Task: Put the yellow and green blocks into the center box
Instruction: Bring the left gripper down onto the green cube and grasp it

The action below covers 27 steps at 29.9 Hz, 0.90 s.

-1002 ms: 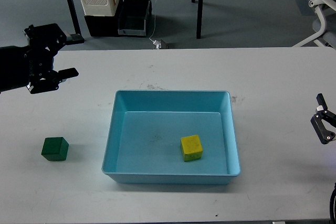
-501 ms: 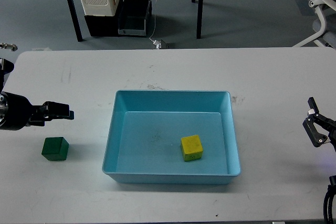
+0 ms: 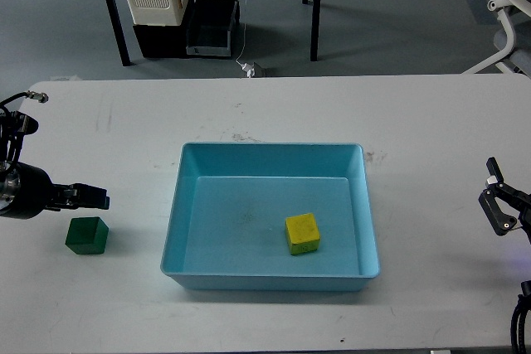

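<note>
The green block (image 3: 87, 235) sits on the white table at the left, outside the box. The yellow block (image 3: 303, 233) lies inside the light blue box (image 3: 272, 152) at the table's center, right of its middle. My left gripper (image 3: 90, 197) hovers just above and behind the green block, pointing right; its fingers are wide open and hold nothing. My right gripper (image 3: 500, 201) is at the right edge of the table, open and empty, well away from the box.
The white table (image 3: 274, 109) reaches the view's edges. Behind it on the floor stand a white crate on black cases (image 3: 178, 6), table legs and an office chair (image 3: 510, 6) at the far right.
My left gripper has come down from the far left of the table to just above the green block. My right gripper has shifted slightly left. Both blocks have stayed put.
</note>
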Each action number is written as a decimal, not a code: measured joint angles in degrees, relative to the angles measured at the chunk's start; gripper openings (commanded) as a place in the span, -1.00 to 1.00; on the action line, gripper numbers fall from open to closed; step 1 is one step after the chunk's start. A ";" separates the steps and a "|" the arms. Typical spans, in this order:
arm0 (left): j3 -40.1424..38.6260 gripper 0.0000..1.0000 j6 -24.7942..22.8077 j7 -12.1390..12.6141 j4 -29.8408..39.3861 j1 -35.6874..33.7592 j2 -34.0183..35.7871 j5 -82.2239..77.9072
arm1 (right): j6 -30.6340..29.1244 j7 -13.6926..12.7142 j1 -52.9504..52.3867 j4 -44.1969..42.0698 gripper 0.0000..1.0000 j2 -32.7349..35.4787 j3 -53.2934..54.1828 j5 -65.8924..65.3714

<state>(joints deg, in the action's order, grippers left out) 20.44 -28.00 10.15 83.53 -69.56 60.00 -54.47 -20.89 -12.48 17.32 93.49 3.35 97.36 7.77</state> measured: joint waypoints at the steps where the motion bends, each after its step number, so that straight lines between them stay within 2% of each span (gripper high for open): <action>1: 0.07 1.00 0.00 -0.02 -0.22 0.02 -0.24 0.00 | -0.02 0.00 0.00 -0.25 1.00 0.03 0.01 -0.01; 9: 2.05 1.00 0.00 0.03 -2.94 0.21 -3.09 0.00 | -0.12 0.00 0.07 -1.02 1.00 0.08 0.11 0.03; 22: 3.91 0.97 0.00 0.15 -3.25 2.01 -3.25 -0.19 | -0.67 0.00 0.09 -1.11 1.00 0.08 0.03 0.06; 23: 3.91 0.82 0.00 0.18 -3.17 2.14 -3.20 -0.19 | -0.69 0.00 0.09 -1.11 1.00 0.08 0.02 0.06; 24: 3.91 0.54 0.00 0.24 -3.08 2.27 -3.16 -0.20 | -0.71 0.00 0.09 -1.12 1.00 0.08 0.02 0.06; 25: 3.91 0.16 0.00 0.34 -2.99 2.36 -3.12 -0.20 | -0.72 0.00 0.09 -1.12 1.00 0.08 0.02 0.06; 27: 3.91 -0.27 0.00 0.74 -2.74 2.46 -3.07 -0.24 | -0.73 0.00 0.09 -1.13 1.00 0.08 -0.03 0.05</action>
<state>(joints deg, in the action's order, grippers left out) 24.35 -28.00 10.89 80.78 -67.10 56.93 -54.71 -21.61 -12.48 17.40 92.36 3.43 97.33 7.82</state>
